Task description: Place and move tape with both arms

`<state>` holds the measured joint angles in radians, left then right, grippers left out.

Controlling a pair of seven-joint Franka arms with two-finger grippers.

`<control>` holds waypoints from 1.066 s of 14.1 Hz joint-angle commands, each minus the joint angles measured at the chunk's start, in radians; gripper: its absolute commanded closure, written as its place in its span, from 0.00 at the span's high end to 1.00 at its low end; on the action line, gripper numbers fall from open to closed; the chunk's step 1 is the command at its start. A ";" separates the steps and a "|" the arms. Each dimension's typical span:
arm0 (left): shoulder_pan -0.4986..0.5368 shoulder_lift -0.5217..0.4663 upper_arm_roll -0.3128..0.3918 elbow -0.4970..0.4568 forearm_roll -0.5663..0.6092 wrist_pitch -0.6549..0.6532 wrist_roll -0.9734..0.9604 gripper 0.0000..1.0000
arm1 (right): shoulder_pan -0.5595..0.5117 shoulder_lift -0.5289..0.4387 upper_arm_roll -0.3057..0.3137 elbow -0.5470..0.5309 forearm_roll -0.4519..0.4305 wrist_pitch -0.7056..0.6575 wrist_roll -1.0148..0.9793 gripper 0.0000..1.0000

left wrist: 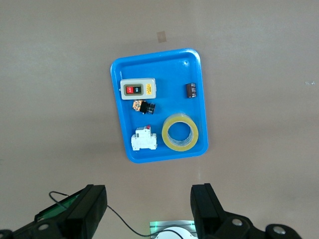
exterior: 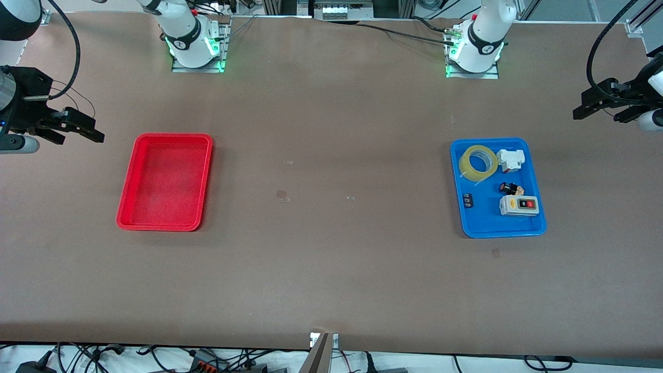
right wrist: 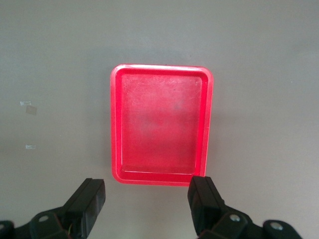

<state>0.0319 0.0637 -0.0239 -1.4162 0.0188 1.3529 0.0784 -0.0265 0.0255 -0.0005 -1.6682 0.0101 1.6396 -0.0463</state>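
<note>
Left hand (exterior: 595, 111) wide, empty, up over bare bench (exterior: 331, 269) at its own end. Right hand (exterior: 77, 129) likewise wide and empty. Tape (exterior: 478, 162) flat in blue tray (exterior: 487, 230), beside white breaker (exterior: 510, 160), seemingly just apart. Red tray (exterior: 127, 217) holding nothing.

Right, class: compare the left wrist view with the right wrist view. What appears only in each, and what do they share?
Only the left wrist view: the blue plastic tray holding the translucent yellowish tape roll, switch boxes and small parts, plus the open left pincer. Only the right wrist view: the red plastic tray, with the open right pincer. Shared: the brown table.
</note>
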 commanded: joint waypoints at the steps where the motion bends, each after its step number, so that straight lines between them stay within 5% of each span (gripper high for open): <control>1: -0.010 -0.010 0.001 -0.006 0.020 -0.008 -0.011 1.00 | -0.020 -0.033 0.020 -0.002 -0.013 -0.018 -0.003 1.00; 11: -0.001 0.018 -0.001 -0.017 0.018 -0.006 -0.002 1.00 | -0.016 -0.033 0.020 -0.001 -0.013 -0.020 0.002 1.00; 15: -0.001 0.025 -0.004 -0.094 0.010 0.040 0.000 1.00 | -0.015 -0.032 0.020 -0.002 -0.018 -0.020 -0.001 1.00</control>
<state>0.0321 0.0939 -0.0248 -1.4536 0.0188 1.3571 0.0777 -0.0264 0.0084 0.0018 -1.6681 0.0092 1.6313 -0.0462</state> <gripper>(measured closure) 0.000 0.000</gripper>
